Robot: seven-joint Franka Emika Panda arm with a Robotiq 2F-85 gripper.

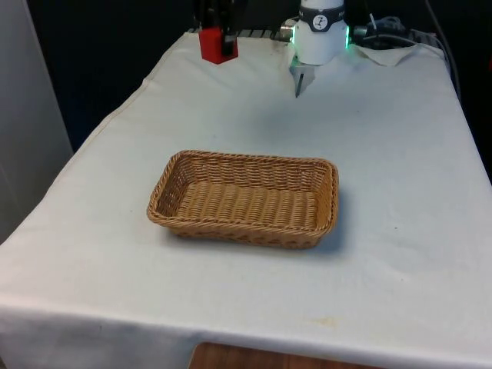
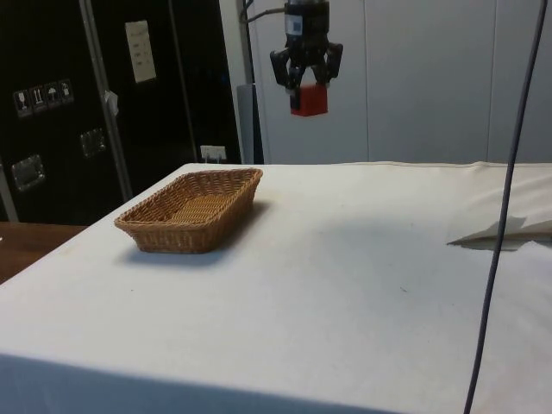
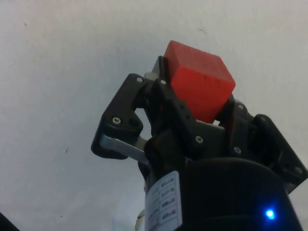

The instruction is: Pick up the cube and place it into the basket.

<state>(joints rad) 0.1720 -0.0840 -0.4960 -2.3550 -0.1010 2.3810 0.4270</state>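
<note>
Black gripper [image 2: 308,84] clamped on red cube [image 2: 309,100], held high above white cloth [image 2: 362,259], upper centre of side view. In front view, cube [image 1: 217,44] at top, left of centre. Wicker basket [image 1: 161,201] on cloth mid-frame, w/ nothing inside, well apart from cube. Cube [image 3: 199,81] pinched btw fingers [image 3: 168,108] in wrist view.

Dark cabinets [image 2: 86,103], pale wall panels [image 2: 414,78], perhaps doors.
</note>
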